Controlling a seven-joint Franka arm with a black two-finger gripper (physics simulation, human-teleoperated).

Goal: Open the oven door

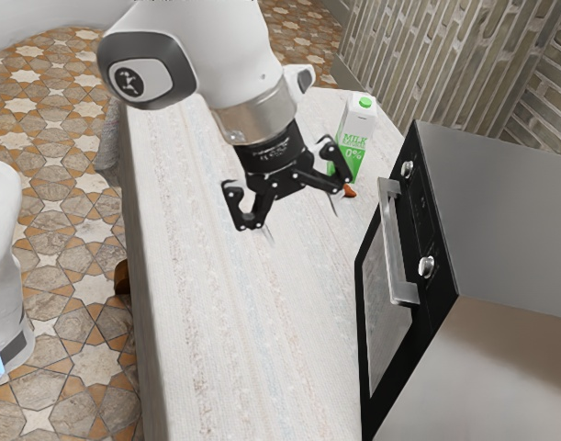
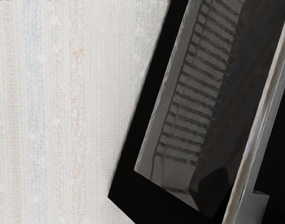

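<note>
Brushed metal marks the handle (image 1: 396, 248) across the black front of the oven (image 1: 510, 175), and that is the landmark for everything here. The oven door (image 1: 387, 322) lies flush with the oven's front, shut as far as the exterior view tells. The gripper (image 1: 301, 220) hangs above the table (image 1: 234, 367), out in front of the oven and apart from the handle. Its jaws are spread wide, with a broad gap between them and nothing held (not even a brush against the metal).

The exterior view gives two round knobs on the oven's front, a far knob (image 1: 408, 169) and a near knob (image 1: 426, 266), both on the strip above the door. It also gives a milk carton (image 1: 355, 138), white and green, upright on the table past the oven's far end, with a small orange-brown thing (image 1: 350, 192) near its foot (too little of it to name). Beyond the oven rises a wall (image 1: 427, 55) of narrow stone-like strips.

The wrist view looks more closely at the oven's front: a row of dark rungs (image 2: 191, 107) crosses the door's glass (image 2: 245, 88) (behind the pane or mirrored in it, I cannot tell), and the handle runs alongside. Pale, faintly striped table surface lies in front of the oven's lower edge.
</note>
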